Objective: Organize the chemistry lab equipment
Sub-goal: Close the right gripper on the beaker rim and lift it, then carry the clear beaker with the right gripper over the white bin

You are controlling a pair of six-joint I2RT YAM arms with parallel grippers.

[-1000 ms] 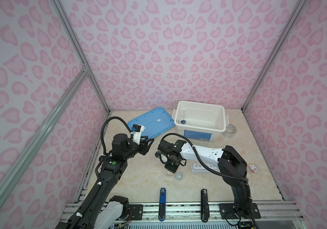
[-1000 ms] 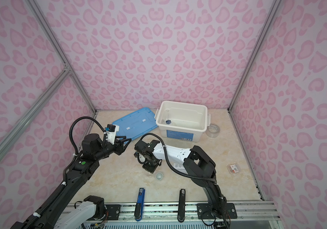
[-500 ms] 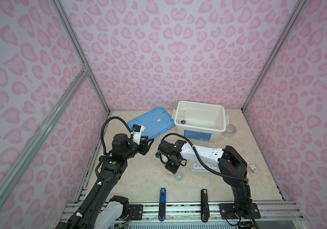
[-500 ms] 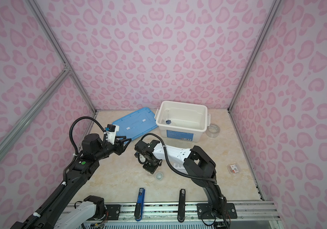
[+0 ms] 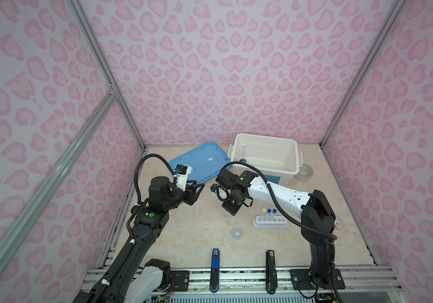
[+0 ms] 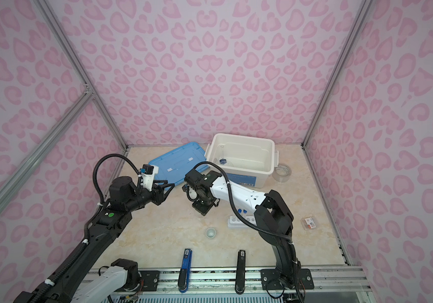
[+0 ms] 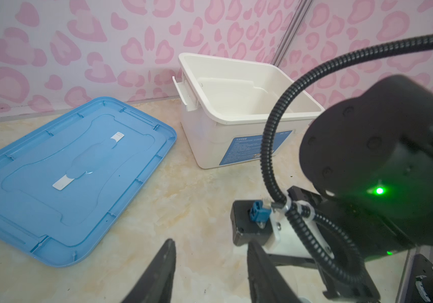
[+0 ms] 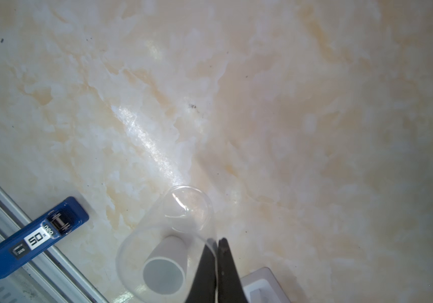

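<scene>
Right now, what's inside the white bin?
The white bin holds a tiny blue-based cylinder near one end wall. Its near wall covers the front floor strip; nothing else clearly shows.

Bench (image 8: 288, 105) glossy marble-look; clear dish (image 8: 189, 204) see-through shiny plastic; blue lid (image 7: 39, 210) smooth matt plastic; white bin (image 7: 210, 141) smooth plastic.

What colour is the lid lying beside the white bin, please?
Light blue; the lid shows best in the left wrist view.

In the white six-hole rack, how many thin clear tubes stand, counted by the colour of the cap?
Thin clear tubes with blue caps: 2
Thin clear tube with a white cap: 1
Total: 3, all standing in the white six-hole plastic rack.
</scene>
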